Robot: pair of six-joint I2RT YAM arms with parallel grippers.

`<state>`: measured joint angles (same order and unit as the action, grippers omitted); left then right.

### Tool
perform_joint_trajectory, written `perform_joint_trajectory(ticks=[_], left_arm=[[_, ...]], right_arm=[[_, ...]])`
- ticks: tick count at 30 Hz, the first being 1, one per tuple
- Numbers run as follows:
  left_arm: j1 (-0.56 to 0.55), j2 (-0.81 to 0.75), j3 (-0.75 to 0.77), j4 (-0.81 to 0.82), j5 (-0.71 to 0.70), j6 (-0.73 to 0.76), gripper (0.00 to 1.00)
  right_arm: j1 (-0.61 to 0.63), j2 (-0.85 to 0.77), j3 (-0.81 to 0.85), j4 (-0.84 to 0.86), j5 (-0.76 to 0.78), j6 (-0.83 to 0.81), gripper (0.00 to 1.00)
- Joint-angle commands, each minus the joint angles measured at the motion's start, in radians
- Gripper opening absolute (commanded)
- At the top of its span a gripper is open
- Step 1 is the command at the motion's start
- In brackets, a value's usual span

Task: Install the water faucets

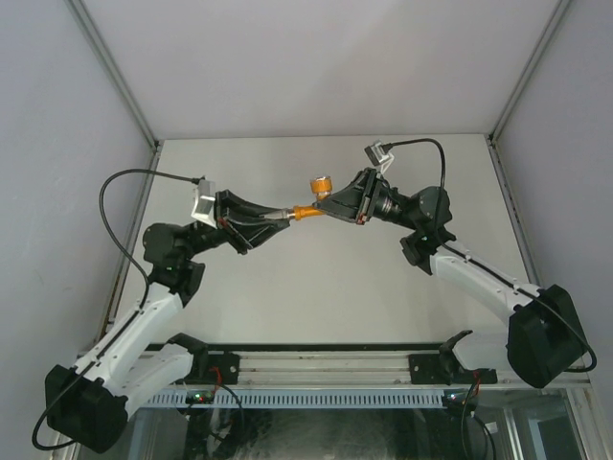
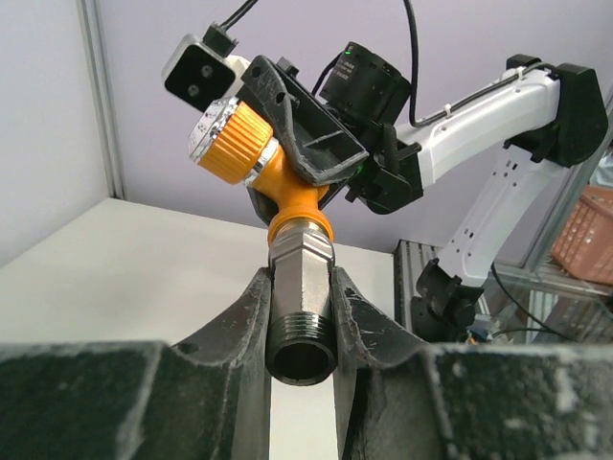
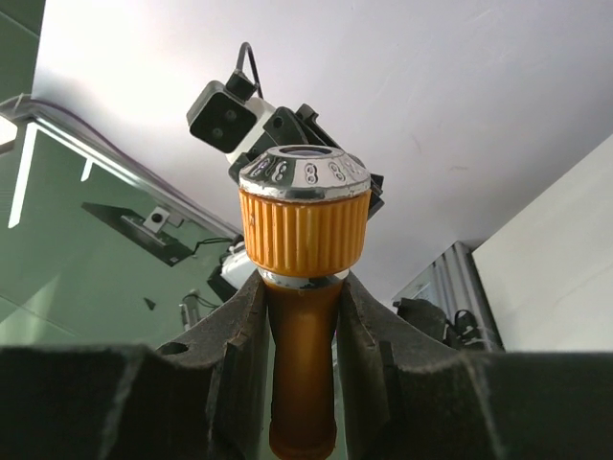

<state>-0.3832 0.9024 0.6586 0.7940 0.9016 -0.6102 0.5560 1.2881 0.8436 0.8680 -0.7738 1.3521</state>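
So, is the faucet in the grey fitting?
In: the faucet meets the grey fitting with no gap; thread depth, cannot tell.

Faucet [image 1: 306, 212] between left tool [image 1: 283, 216], right tool [image 1: 329, 203]

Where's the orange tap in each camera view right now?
Top external: orange tap mid-air at centre, between left hand and right hand.
Left wrist: upper centre, above the grey fitting the left hand grips.
Right wrist: centre, upright in the right hand's grip.
Shared landmark: the tap's ribbed knob.
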Motion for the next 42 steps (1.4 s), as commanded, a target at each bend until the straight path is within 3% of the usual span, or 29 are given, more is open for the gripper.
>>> perform_joint_trajectory(ticks=[1,7,14,20,31,35,38,42], left_arm=[[-0.034,-0.046,0.014,0.058,0.026,0.137,0.0],[-0.048,-0.067,0.057,-0.148,-0.005,0.341,0.05],[-0.094,-0.133,0.099,-0.465,-0.144,0.666,0.09],[-0.141,-0.144,0.094,-0.51,-0.143,0.813,0.06],[-0.218,-0.181,0.114,-0.701,-0.274,1.13,0.0],[-0.223,-0.186,0.114,-0.705,-0.286,1.113,0.01],[-0.223,-0.192,0.092,-0.608,-0.295,1.002,0.17],[-0.223,-0.209,0.048,-0.498,-0.302,0.859,0.3]], right_arm=[[0.016,0.021,-0.014,0.011,-0.034,0.099,0.0],[0.016,0.051,-0.015,0.023,-0.051,0.184,0.0],[0.015,0.043,-0.024,-0.017,-0.041,0.215,0.0],[0.015,0.101,-0.052,0.139,-0.056,0.372,0.0],[0.014,0.09,-0.096,0.121,-0.039,0.415,0.0],[0.013,0.081,-0.104,0.128,-0.025,0.406,0.0],[0.013,0.062,-0.103,0.133,0.001,0.362,0.0],[0.013,0.044,-0.105,0.134,0.029,0.319,0.0]])
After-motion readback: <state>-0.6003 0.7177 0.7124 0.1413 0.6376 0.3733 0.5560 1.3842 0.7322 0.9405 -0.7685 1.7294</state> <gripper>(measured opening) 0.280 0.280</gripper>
